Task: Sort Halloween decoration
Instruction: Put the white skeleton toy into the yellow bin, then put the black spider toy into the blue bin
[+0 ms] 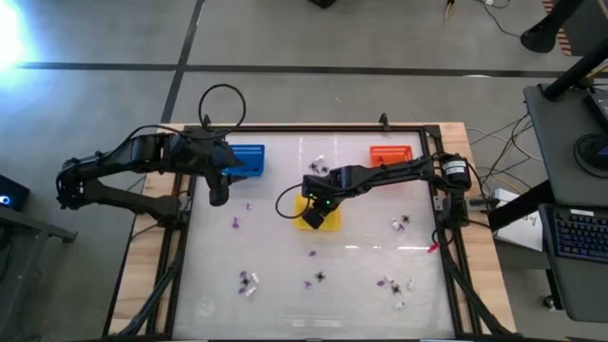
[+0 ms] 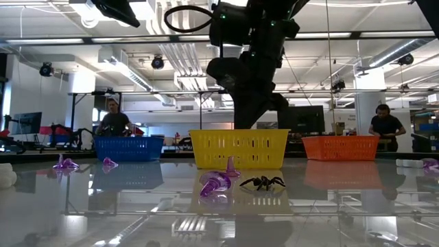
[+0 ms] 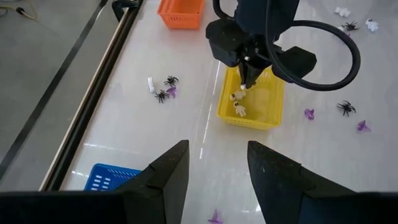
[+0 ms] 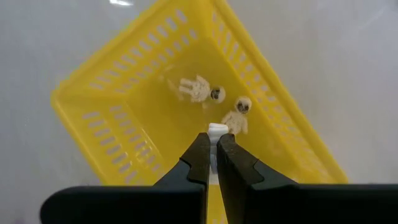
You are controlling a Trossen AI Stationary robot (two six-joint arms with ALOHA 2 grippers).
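Observation:
My right gripper (image 4: 212, 138) hangs over the yellow mesh basket (image 1: 319, 215) at mid-table, shut on a tiny white trinket (image 4: 216, 130). Two cream skeleton figures (image 4: 198, 88) (image 4: 236, 116) lie on the basket's floor. Black spidery, purple and white trinkets lie scattered on the table, among them a purple one (image 2: 216, 184) and a black spider (image 2: 263, 182) in front of the basket. My left gripper (image 3: 217, 155) hovers open and empty near the blue basket (image 1: 249, 160) at the far left. My right gripper pinches the white trinket between its two fingertips; only the trinket's end (image 4: 216, 129) shows past them. The fingers point steeply down from above. The trinket hangs clear, above the inside of the yellow basket.
An orange basket (image 1: 390, 154) stands at the far right. Trinkets cluster at the near left (image 1: 249, 281), the near right (image 1: 394, 285) and the right (image 1: 400, 223). A dark frame (image 1: 180, 228) edges the tabletop. People show in the room beyond.

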